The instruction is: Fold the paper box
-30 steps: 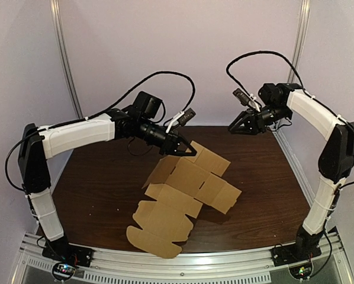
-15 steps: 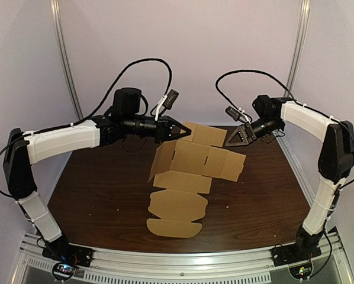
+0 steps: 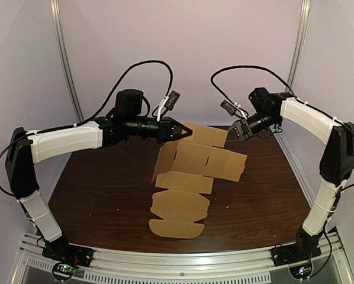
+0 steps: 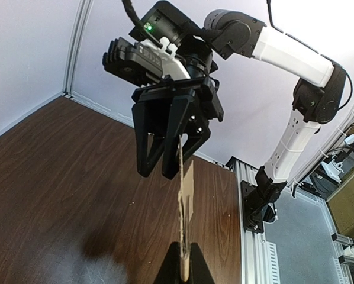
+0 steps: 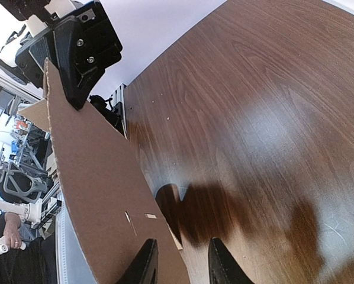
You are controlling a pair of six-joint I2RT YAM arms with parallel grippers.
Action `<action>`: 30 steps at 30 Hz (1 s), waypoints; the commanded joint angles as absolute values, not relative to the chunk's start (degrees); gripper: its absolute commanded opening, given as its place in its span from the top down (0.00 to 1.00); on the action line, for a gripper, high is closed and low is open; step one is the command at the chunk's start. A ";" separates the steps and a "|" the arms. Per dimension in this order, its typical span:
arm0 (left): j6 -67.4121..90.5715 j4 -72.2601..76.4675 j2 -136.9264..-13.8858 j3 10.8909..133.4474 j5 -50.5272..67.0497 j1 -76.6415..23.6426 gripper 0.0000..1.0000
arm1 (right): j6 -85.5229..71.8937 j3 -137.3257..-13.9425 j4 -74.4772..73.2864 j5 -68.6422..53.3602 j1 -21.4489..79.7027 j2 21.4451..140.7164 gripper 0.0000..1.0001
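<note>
Two tools meet at the far edge of the box (image 3: 192,163). The left tool (image 3: 180,131) stays clenched on one corner, and the right tool (image 3: 240,130), spread open, has closed in on the other. The box hangs squarer than before, sloping toward the counter's (image 3: 94,195) near edge, likely ready for a two-sided fold.

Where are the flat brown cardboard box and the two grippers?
flat brown cardboard box (image 3: 190,158): top view, centre panel.
left gripper (image 3: 186,131): top view, between fingertips.
right gripper (image 3: 233,131): top view, between fingertips.
</note>
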State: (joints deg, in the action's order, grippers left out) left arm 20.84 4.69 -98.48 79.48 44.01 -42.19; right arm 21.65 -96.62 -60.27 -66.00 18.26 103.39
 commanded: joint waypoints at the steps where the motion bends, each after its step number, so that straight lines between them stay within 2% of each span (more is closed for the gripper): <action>1: 21.36 6.82 -99.31 78.76 40.40 -42.01 1.00 | 23.78 -97.98 -62.46 -66.56 19.11 100.88 0.69; 14: 22.08 6.62 -101.38 78.90 39.44 -42.01 1.00 | 27.62 -98.53 -67.25 -69.42 23.59 98.90 0.59; 20: 24.45 9.35 -102.13 78.93 44.66 -42.00 1.00 | 23.28 -99.09 -62.15 -66.49 24.00 100.23 0.60; 24: 23.78 8.35 -102.11 79.25 45.11 -42.01 1.00 | 28.76 -104.23 -70.38 -66.33 23.90 101.67 0.60; 30: 23.63 7.76 -102.10 79.75 47.08 -41.95 1.00 | 34.03 -104.89 -76.84 -61.85 20.53 98.30 0.62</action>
State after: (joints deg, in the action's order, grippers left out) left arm 23.77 7.66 -100.97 79.26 44.64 -41.74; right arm 28.34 -103.26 -70.76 -64.25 22.72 101.30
